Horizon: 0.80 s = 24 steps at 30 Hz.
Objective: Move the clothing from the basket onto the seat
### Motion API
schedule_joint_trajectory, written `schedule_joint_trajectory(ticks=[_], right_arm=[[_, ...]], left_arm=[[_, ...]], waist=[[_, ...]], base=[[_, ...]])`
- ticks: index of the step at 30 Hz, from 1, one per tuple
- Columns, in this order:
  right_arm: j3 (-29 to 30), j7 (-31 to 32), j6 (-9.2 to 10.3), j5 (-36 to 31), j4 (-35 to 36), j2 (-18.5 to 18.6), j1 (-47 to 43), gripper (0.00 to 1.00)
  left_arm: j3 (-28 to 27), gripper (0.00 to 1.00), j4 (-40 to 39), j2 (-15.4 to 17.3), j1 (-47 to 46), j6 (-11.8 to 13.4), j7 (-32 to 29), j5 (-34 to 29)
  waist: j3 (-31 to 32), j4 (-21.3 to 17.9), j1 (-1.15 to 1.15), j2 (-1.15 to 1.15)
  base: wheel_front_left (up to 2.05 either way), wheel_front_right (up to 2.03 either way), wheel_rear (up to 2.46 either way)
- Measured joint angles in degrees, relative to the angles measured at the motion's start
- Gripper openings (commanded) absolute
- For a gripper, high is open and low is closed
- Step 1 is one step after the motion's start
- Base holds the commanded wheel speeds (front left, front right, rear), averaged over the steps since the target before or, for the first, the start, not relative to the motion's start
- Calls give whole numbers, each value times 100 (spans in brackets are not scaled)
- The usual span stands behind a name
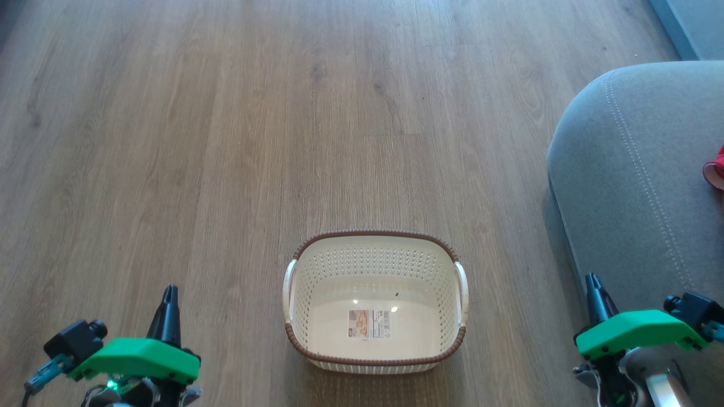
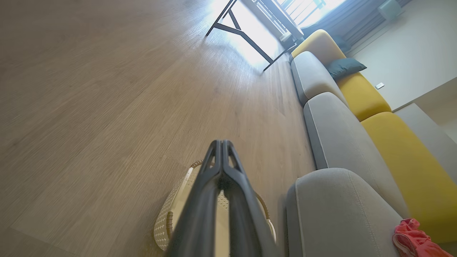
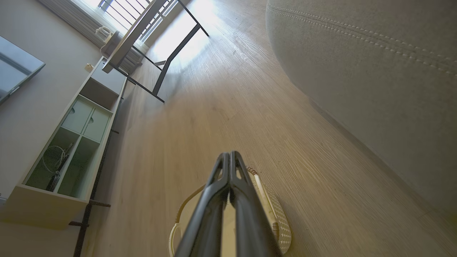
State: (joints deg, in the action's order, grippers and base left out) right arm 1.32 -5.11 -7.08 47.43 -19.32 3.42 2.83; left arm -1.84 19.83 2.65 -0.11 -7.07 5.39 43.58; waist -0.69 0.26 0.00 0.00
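The cream perforated basket (image 1: 375, 302) with its brown rim stands on the wood floor, with nothing inside but its base sticker. The grey seat (image 1: 639, 181) fills the right side, and a bit of the red clothing (image 1: 716, 169) lies on it at the frame's right edge. In the left wrist view the clothing (image 2: 414, 239) rests on the seat (image 2: 339, 214) beside the basket (image 2: 171, 217). My left gripper (image 1: 169, 294) is shut and holds nothing, left of the basket. My right gripper (image 1: 593, 281) is shut and holds nothing, over the seat's near edge. Both grippers' fingers (image 2: 222, 144) (image 3: 229, 155) press together.
A black-legged table (image 2: 246, 32) stands far off near a bright window. Yellow backrests (image 2: 400, 160) and a dark cushion (image 2: 344, 67) run along the sofa. A white shelf unit (image 3: 71, 142) lines the wall in the right wrist view. Bare wood floor (image 1: 226, 141) spreads around the basket.
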Motion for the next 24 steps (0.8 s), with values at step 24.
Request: schedule_joint_trajectory(ticks=[24], right_arm=[[213, 380, 0, 1504, 100, -14, 24, 0]], left_arm=[[-76, 0, -111, 0, -77, -2, -390, 1640]], waist=[[17, -9, 0, 0]], base=[[0, 0, 0]])
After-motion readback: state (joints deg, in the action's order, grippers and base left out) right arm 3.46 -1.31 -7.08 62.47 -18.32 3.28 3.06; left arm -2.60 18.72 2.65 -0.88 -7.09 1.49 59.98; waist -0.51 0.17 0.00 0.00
